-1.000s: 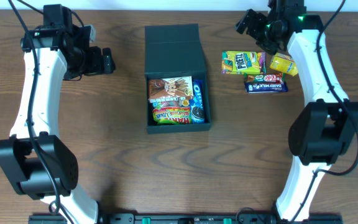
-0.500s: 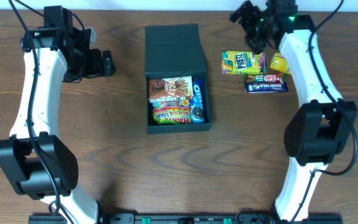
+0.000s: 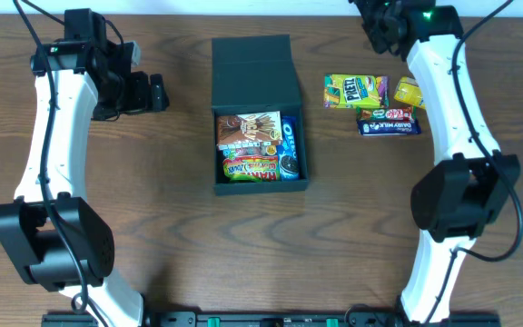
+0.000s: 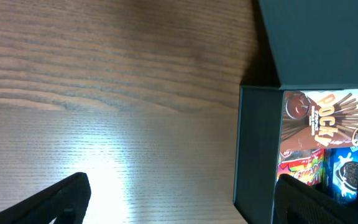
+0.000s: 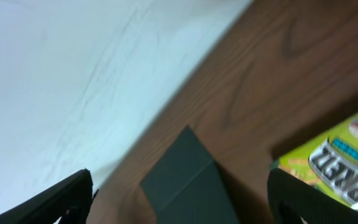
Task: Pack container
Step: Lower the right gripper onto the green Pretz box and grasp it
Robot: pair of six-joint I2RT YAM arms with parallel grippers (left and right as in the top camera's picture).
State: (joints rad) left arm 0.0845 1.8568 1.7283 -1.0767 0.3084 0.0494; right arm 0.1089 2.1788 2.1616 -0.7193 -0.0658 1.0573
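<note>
The container (image 3: 220, 154), a dark teal-black box, sits mid-table with its flap lid (image 3: 251, 59) folded back. Inside lie a Pocky box (image 3: 248, 129), an Oreo pack (image 3: 290, 136) and a green-red snack bag (image 3: 251, 167). My left gripper (image 3: 157, 91) hovers open to the left of it. In the left wrist view its fingertips (image 4: 67, 198) stand wide over bare wood, with the container wall (image 4: 257, 155) at the right. My right gripper (image 3: 375, 16) is open at the far edge, above the loose snacks. In the right wrist view it (image 5: 185, 208) frames a corner of the lid (image 5: 188, 180).
Loose snacks lie right of the box: a green Pretz packet (image 3: 355, 91), a yellow packet (image 3: 409, 93), a red KitKat (image 3: 387, 113) and a blue chocolate bar (image 3: 390, 127). A white wall (image 5: 61, 74) runs along the table's far edge.
My right gripper has swung from above the snacks back to the far table edge, turning toward the box lid. The left arm has not moved.
</note>
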